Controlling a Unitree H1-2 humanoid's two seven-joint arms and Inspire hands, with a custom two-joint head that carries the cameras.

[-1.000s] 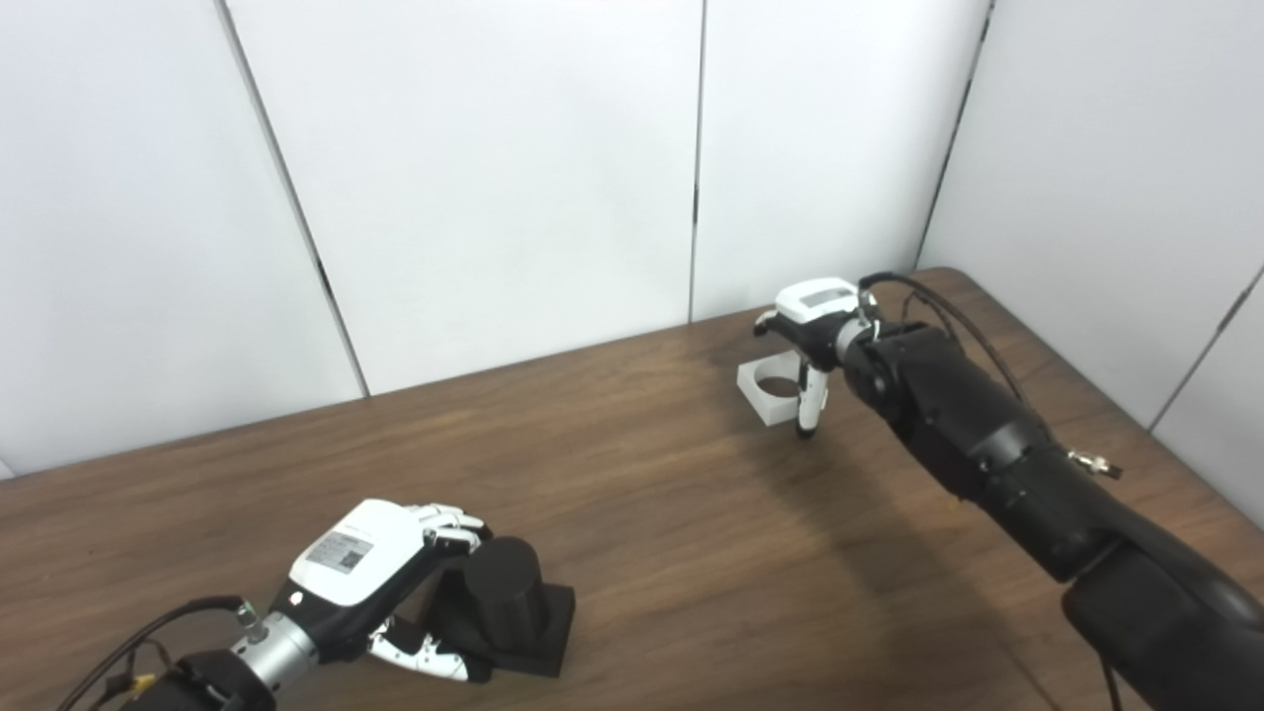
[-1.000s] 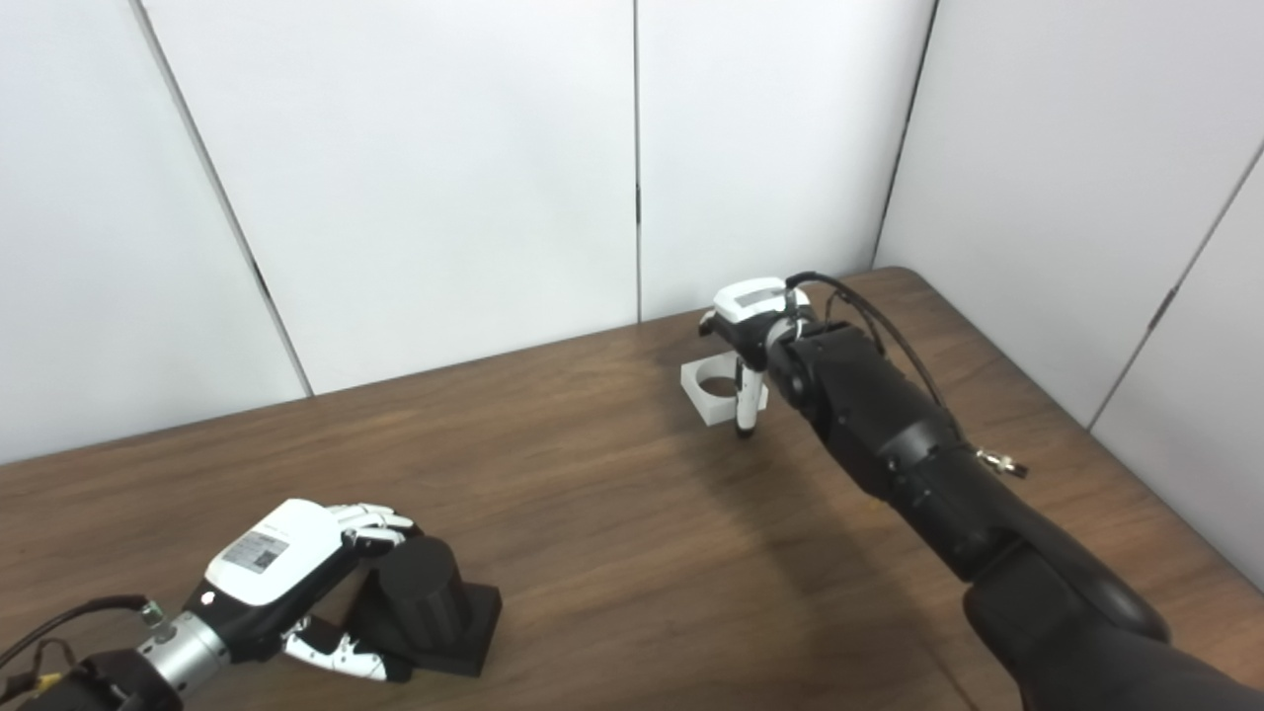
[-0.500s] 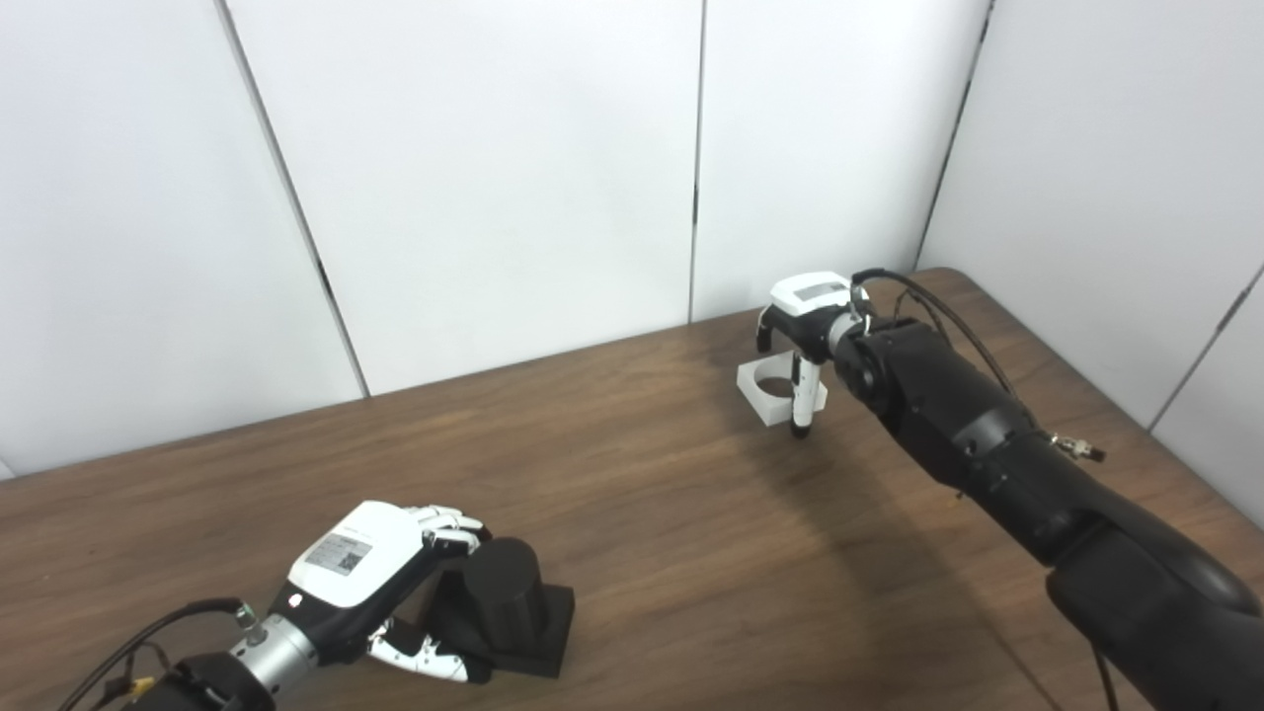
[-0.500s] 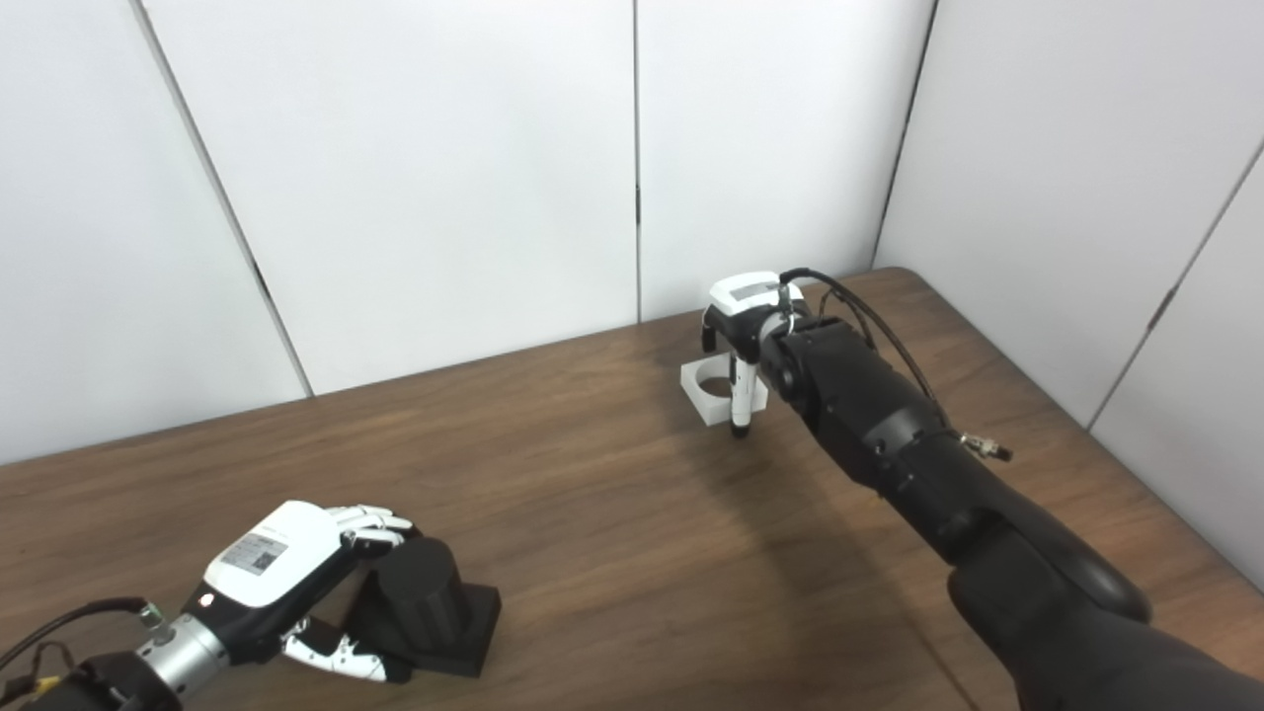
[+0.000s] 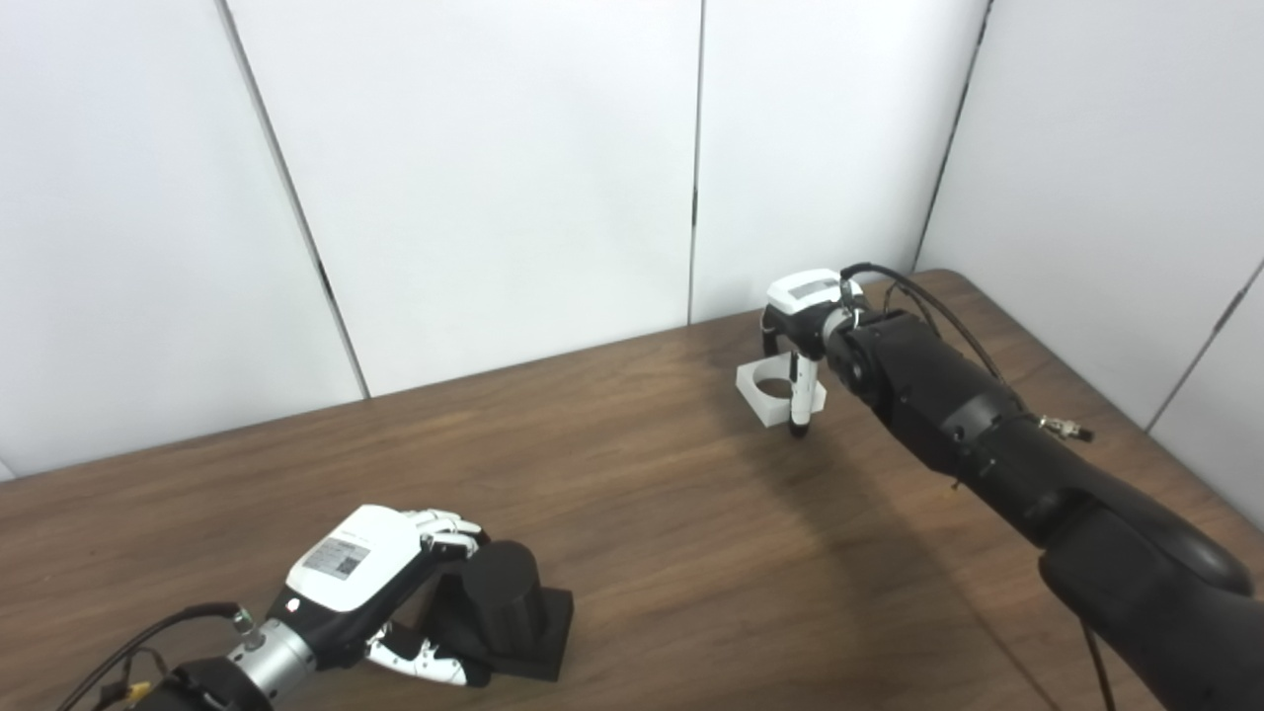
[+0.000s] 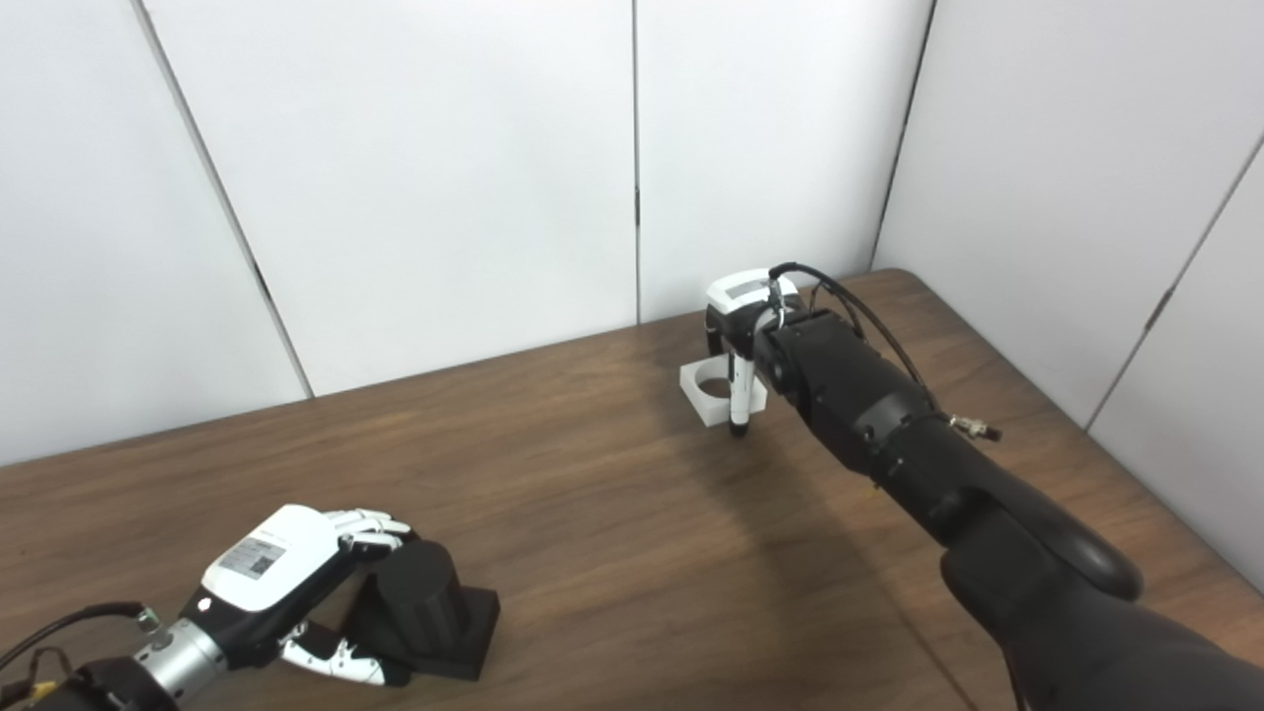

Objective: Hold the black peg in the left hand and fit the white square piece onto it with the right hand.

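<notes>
peg [image 5: 504, 607] near left on table [image 5: 642, 513]; square piece [image 5: 775, 390] far right

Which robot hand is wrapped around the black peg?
The left hand, at the table's near edge: its fingers curl around the black cylindrical peg. The right hand is far off over the white square piece.

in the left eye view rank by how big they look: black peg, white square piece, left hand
1. Left hand and black peg on its square base: about alike, both nearest the camera, so unranked.
2. White square piece with round hole: smallest, though farthest away.
</notes>
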